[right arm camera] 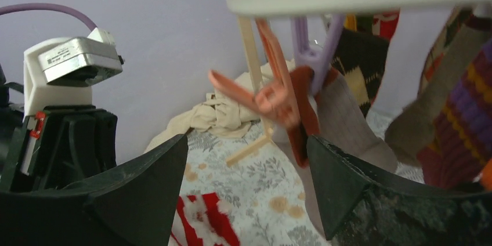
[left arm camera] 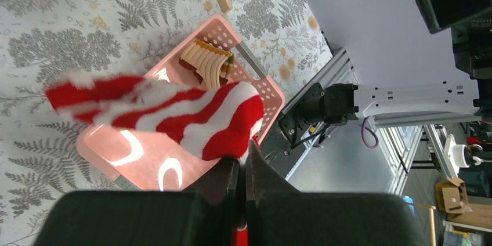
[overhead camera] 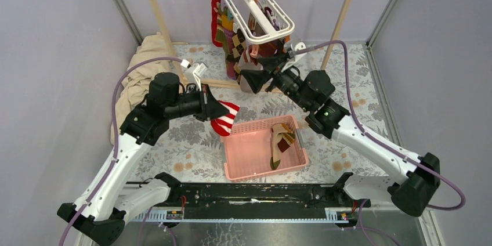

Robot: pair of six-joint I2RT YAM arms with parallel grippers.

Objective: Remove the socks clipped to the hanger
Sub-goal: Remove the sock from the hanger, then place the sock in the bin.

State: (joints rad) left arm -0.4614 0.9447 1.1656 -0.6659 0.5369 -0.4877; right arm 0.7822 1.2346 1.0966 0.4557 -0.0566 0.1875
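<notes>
The hanger (overhead camera: 255, 8) hangs at upper centre of the top view, with the socks (overhead camera: 231, 40) dangling lengthwise below it. My right gripper (right arm camera: 246, 153) is the nearer one, jaws spread just beneath an orange clip (right arm camera: 272, 98). My left gripper (overhead camera: 216, 108) is clenched on the striped sock (overhead camera: 227, 119).

Your left arm (overhead camera: 125, 159) bends at the elbow and points inward, and the left tool (overhead camera: 223, 109) has its fingers pressed tightly together. Your right arm (overhead camera: 371, 141) reaches forward and leftward, and the right tool (right arm camera: 246, 165) stands with its jaws wide apart.
</notes>
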